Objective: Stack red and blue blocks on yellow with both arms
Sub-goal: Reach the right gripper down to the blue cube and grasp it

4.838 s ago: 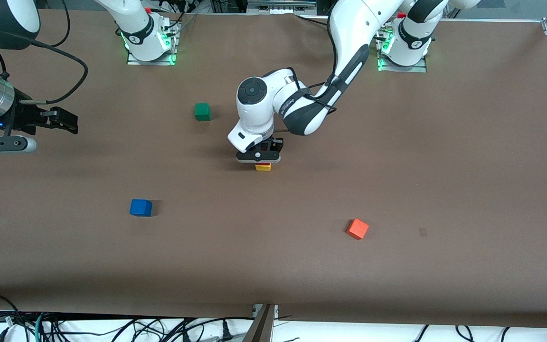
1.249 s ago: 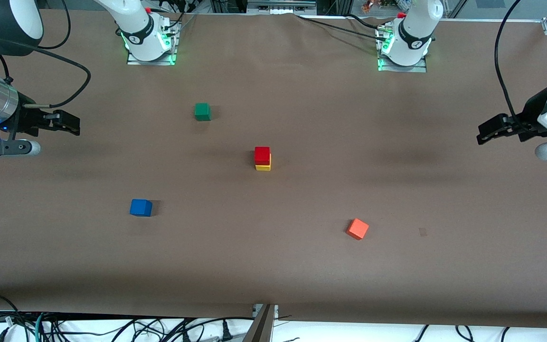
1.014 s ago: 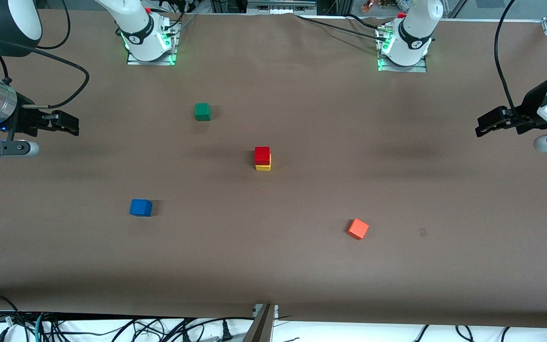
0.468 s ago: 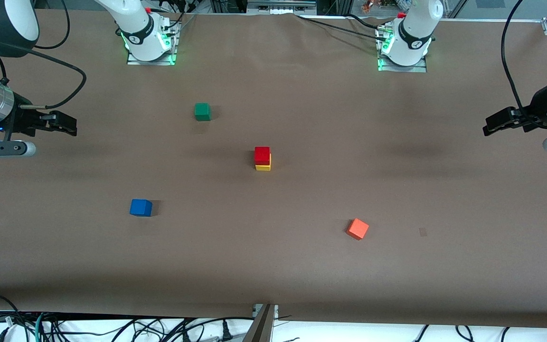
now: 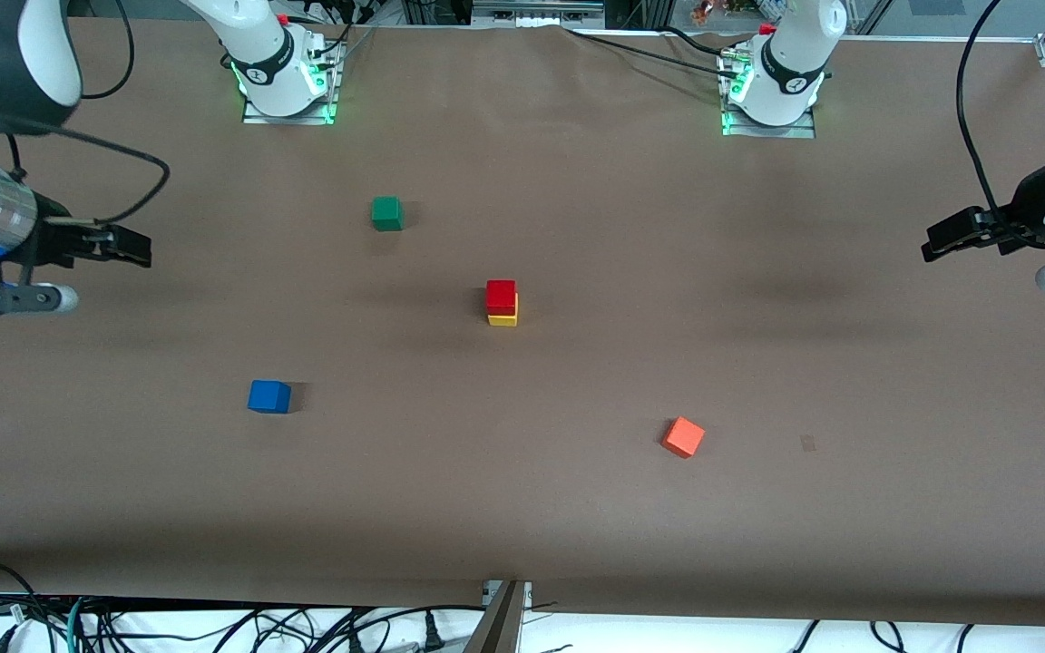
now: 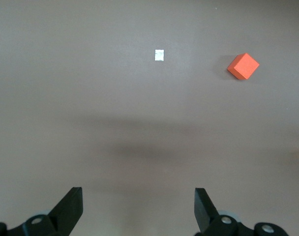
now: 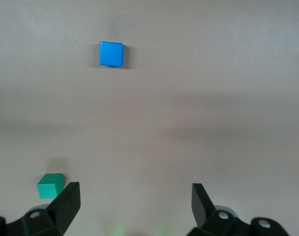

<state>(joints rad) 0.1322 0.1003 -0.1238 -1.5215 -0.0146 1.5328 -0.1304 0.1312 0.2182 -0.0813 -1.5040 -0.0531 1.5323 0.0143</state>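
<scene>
The red block (image 5: 501,296) sits on the yellow cube (image 5: 503,318) at the table's middle. The blue block (image 5: 269,396) lies alone on the table, nearer the front camera and toward the right arm's end; it also shows in the right wrist view (image 7: 111,53). My right gripper (image 5: 128,247) is open and empty, up over the table at the right arm's end. My left gripper (image 5: 944,238) is open and empty, up over the left arm's end. In the wrist views both the left gripper (image 6: 138,209) and the right gripper (image 7: 135,205) hold nothing.
A green cube (image 5: 386,213) lies nearer the arm bases; it also shows in the right wrist view (image 7: 50,186). An orange-red cube (image 5: 684,437) lies nearer the front camera, toward the left arm's end, and shows in the left wrist view (image 6: 243,66) with a small pale mark (image 6: 160,55).
The left arm let go of the red block on the yellow cube and pulled back to its end of the table. The right gripper has shifted slightly. The blocks have not moved.
</scene>
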